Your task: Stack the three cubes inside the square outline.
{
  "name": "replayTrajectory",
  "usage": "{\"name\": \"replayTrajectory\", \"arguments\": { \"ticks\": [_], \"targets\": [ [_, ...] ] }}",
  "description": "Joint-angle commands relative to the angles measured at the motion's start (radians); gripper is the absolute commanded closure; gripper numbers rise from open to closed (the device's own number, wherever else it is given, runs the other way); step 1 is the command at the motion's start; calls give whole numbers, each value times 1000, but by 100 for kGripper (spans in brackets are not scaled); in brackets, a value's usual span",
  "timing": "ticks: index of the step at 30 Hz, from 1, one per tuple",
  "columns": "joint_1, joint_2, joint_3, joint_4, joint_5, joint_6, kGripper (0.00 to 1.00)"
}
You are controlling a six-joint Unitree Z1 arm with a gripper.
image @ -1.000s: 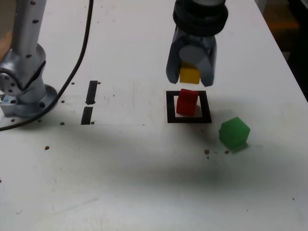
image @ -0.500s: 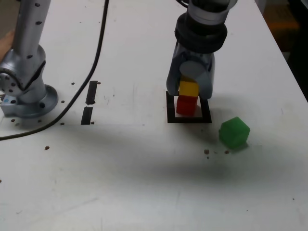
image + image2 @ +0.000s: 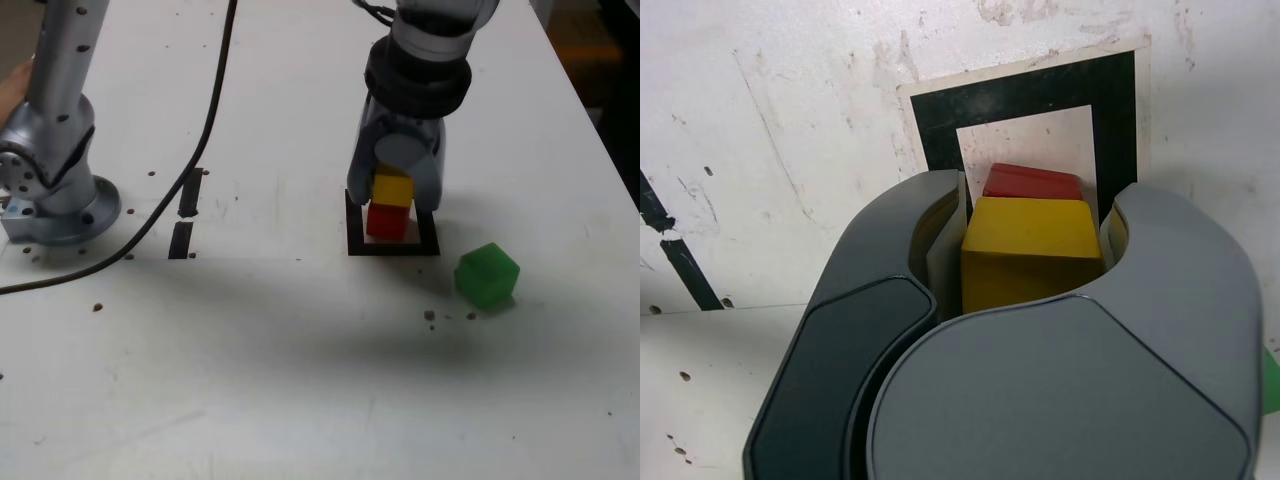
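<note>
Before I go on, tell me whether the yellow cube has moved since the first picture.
Yes. In the exterior view, the yellow cube has shifted downward, from above the square outline to overlapping its upper edge.

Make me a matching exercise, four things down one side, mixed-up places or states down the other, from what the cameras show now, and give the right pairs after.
Column one
1. Yellow cube
2. Red cube
3. Green cube
4. Gripper

Column two
A. Outside the outline, toward the exterior view's right
B. Has its jaws on either side of a cube
C. Inside the outline
D. Between the jaws, over another cube

Right pairs: 1-D, 2-C, 3-A, 4-B
</note>
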State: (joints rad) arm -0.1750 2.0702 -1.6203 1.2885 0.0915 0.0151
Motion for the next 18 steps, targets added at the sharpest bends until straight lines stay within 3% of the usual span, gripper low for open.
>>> {"name": "replayTrajectory", "arguments": {
  "ticks": [1,13,16,18],
  "targets": [
    [0,8,4,-2,-5,2,68],
    [0,7,-1,7,-16,7,57],
    [0,7,2,8,-16,9,47],
    [0,7,4,13,-15,9,35]
  ]
}}
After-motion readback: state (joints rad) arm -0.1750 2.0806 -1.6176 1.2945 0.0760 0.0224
